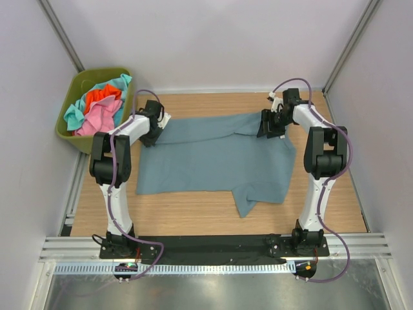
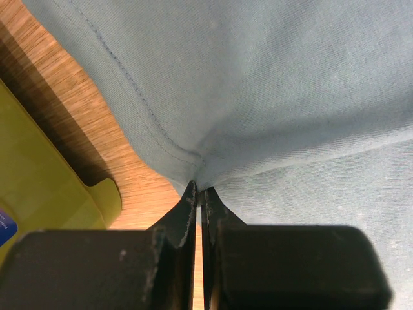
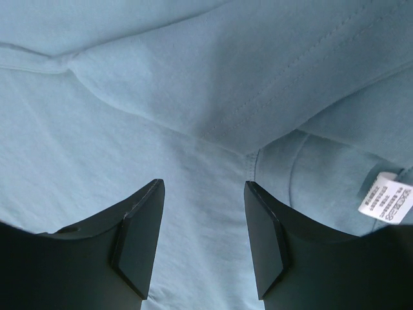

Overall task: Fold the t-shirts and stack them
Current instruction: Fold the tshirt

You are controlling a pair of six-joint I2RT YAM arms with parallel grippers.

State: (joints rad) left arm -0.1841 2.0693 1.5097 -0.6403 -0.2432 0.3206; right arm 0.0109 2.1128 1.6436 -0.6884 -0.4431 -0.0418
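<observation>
left gripper (image 2: 199, 194) jaws pinched on blue shirt (image 1: 213, 161) edge | right gripper (image 3: 204, 190) jaws wide over same shirt | other shirts (image 1: 97, 111) in green bin (image 1: 73, 139)

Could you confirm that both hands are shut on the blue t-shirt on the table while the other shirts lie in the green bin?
Not quite: only the left hand is shut on the blue t-shirt. The right wrist view shows the right hand open over the cloth, gripping nothing. The other shirts do lie in the green bin.
</observation>
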